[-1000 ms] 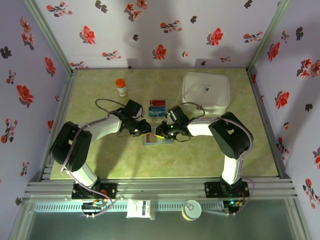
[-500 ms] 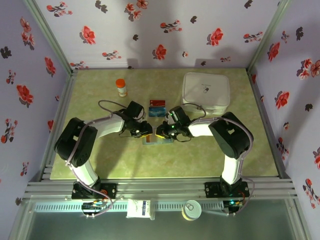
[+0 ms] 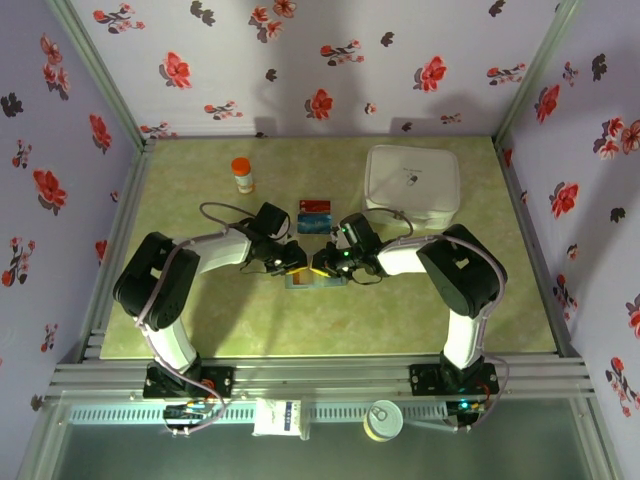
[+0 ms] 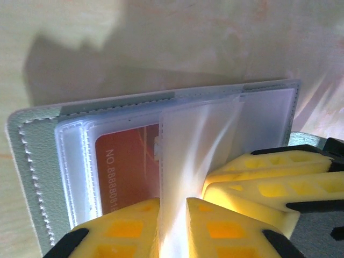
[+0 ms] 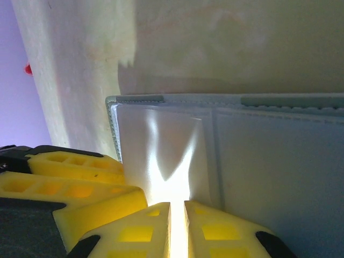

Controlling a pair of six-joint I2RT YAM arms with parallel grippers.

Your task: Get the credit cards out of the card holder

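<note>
The grey-blue card holder (image 3: 316, 280) lies open on the table between both grippers. A red card (image 3: 314, 207) and a blue card (image 3: 312, 224) lie on the table just behind it. In the left wrist view the card holder (image 4: 32, 161) shows clear plastic sleeves, and a red card (image 4: 126, 161) sits inside one. My left gripper (image 4: 173, 226) is part open around an upright clear sleeve leaf (image 4: 188, 150). My right gripper (image 5: 177, 226) is shut on another clear sleeve (image 5: 161, 156) at the holder's edge (image 5: 279, 161). The two grippers (image 3: 290, 262) (image 3: 324, 262) nearly touch.
A large white square box (image 3: 412, 182) stands at the back right, close behind the right arm. An orange-capped bottle (image 3: 242, 175) stands at the back left. Floral walls close in the table on three sides.
The left arm's elbow has drawn in to the right, toward the holder. Both grippers have stayed at the holder, almost in the same place.
</note>
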